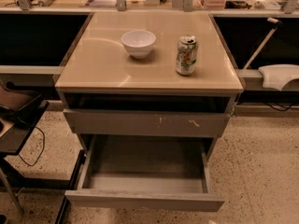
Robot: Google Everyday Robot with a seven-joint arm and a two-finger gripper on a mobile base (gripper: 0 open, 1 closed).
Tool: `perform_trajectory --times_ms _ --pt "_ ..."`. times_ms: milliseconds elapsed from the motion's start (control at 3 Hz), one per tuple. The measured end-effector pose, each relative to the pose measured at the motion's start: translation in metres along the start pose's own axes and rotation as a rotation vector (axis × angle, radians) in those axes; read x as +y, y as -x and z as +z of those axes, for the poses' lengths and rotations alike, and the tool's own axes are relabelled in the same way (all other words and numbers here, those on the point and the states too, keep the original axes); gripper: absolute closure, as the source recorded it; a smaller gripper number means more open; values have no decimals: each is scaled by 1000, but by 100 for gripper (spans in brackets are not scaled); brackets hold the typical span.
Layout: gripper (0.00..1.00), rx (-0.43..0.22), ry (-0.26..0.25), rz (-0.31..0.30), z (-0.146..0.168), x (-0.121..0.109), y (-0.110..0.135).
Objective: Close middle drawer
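Note:
The middle drawer (145,202) stands pulled far out of the cabinet, toward the camera. Its plain grey front panel is near the bottom of the camera view, and its grey box-like inside (147,164) holds nothing. Above it is a grey drawer front with pale scratch marks (149,123), with a dark gap between it and the tabletop. My gripper is not in view in the current frame.
A white bowl (138,43) and a drink can (187,55) stand on the beige cabinet top (93,64). A dark stand with a cable (18,115) is at the left. A white object (280,76) rests on a ledge at the right. The floor is speckled.

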State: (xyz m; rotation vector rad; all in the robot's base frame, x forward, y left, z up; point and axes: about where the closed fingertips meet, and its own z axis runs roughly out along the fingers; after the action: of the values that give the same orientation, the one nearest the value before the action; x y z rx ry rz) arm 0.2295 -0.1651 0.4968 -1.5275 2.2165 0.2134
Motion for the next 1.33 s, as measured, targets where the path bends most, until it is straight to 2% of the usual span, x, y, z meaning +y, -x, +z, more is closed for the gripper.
perform_trajectory --times_ms 333,667,1000,1333 --pt "0 -25 23 11 38 14 -26" --pt "0 -32 39 9 71 3 -33" --pt "0 -47 91 5 111 -22 -21" --pt "0 -32 132 34 157 -73 -4"
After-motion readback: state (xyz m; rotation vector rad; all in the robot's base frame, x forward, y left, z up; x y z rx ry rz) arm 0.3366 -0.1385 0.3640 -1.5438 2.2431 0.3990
